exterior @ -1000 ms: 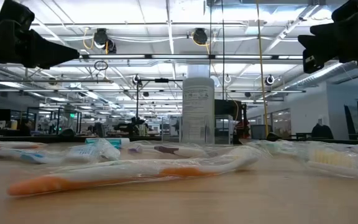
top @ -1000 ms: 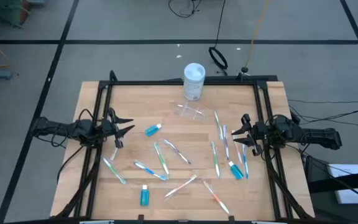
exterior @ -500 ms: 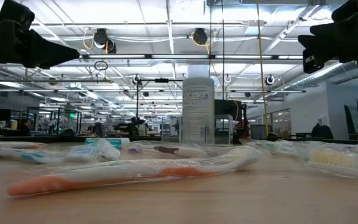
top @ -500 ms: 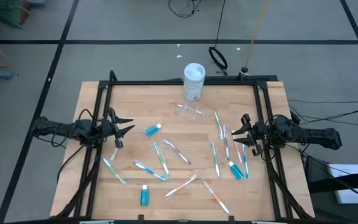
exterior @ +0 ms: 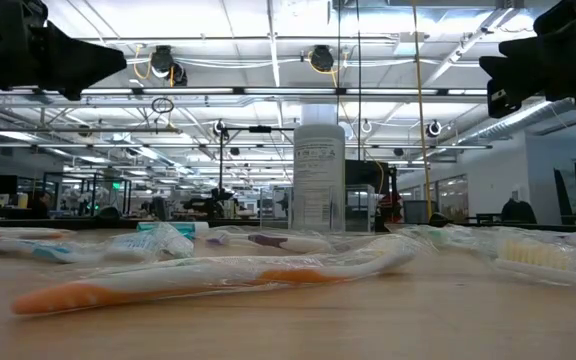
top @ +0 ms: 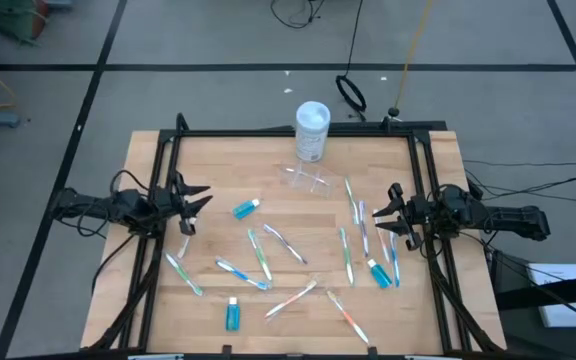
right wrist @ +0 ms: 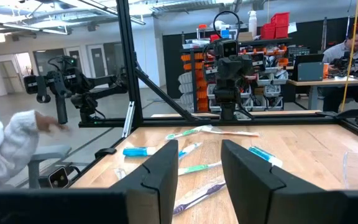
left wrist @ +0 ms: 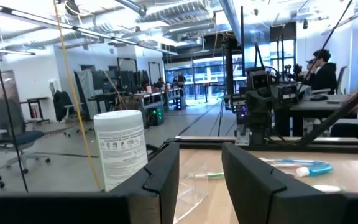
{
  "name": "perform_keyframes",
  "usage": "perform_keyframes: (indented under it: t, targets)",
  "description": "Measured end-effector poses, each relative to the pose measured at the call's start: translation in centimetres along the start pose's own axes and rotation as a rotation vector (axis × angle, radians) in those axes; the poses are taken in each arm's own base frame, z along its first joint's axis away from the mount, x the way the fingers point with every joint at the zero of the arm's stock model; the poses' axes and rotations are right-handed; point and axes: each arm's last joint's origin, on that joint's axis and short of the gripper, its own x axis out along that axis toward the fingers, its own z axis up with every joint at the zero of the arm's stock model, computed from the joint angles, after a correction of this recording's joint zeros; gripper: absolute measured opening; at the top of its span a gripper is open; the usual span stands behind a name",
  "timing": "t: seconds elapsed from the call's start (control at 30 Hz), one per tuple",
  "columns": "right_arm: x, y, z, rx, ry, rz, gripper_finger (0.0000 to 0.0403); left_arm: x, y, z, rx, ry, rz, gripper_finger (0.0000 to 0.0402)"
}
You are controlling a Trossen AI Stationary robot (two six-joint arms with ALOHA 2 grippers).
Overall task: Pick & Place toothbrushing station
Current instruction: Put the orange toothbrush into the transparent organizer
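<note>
Two sets of jaws, both mine, both parted with nothing between the fingers. My left gripper (top: 200, 199) hangs at the left edge of the counter (top: 218, 160), above the wood; my right gripper (top: 388, 215) hangs at the right edge, over a bunch of toothbrushes (top: 364, 225). The wrist views show a clear gap between each pair of dark fingers (left wrist: 160, 180).

The toothbrushing station (top: 310, 179), a small clear holder, sits near the far edge of the counter, just in front of the white-capped cylinder (top: 312, 130). Can't tell whether the holder is upright or tipped; it looks empty, but it's too transparent to be sure. The cylinder stands upright with its cap on, contents hidden.

Wrapped toothbrushes lie loose all over the counter, none in any container. Blue toothpaste tubes (top: 246, 208) lie among them, one near my left gripper, one at the near edge (top: 232, 314), one by my right gripper (top: 377, 272).
</note>
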Motion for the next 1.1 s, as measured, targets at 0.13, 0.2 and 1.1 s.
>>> perform_keyframes:
  t: [0.13, 0.2, 1.1]
  targets:
    - [0.0, 0.0, 0.0, 0.0, 0.0, 0.0, 0.0114, 0.0, 0.0, 0.0, 0.017, -0.001, 0.0, 0.0127]
    - [0.0, 0.0, 0.0, 0.0, 0.0, 0.0, 0.0114, 0.0, 0.1, 0.2, 0.072, -0.021, 0.012, 0.0127]
    - [0.0, 0.0, 0.0, 0.0, 0.0, 0.0, 0.0114, -0.9, 1.3, 4.2, -0.217, -0.406, 0.093, 0.0127]
